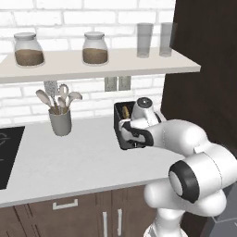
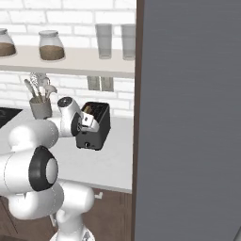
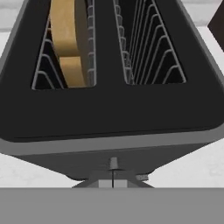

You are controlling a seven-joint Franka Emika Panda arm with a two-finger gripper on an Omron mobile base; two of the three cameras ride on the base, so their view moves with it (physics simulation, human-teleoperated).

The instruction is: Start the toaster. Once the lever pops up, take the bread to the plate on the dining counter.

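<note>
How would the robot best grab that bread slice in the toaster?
By its top edge, coming straight down from above. The bread stands on edge in one slot of the toaster, wire guards close on both faces, so probably only the upper crust is free to pinch across its thin sides.

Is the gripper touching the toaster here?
Cannot tell. The left base view puts the gripper at the toaster's front face, but the arm covers the spot, and no view plainly shows contact or a gap.

Bare bench is lying open left of the toaster; a dark tall panel is crowding its right, a shelf overhanging above.
</note>
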